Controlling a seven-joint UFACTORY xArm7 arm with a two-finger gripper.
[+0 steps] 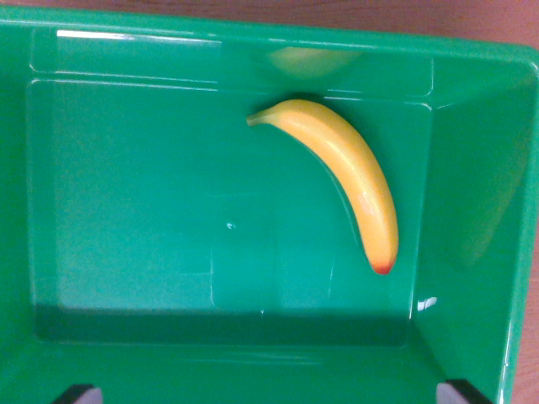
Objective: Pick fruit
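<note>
A banana (341, 172) lies alone on the floor of a green bin (126, 210), towards the wrist view's right, its stem near the far wall and its reddish tip pointing nearer. Two dark tips of the gripper (269, 394) peek in at the bottom corners, set wide apart and holding nothing. Best to centre over the banana's thick middle, turn across its curve, then descend

Yellow banana (347, 172) with reddish tip, lying flat and curved on green bin (126, 210) floor, toward wrist view's right.
</note>
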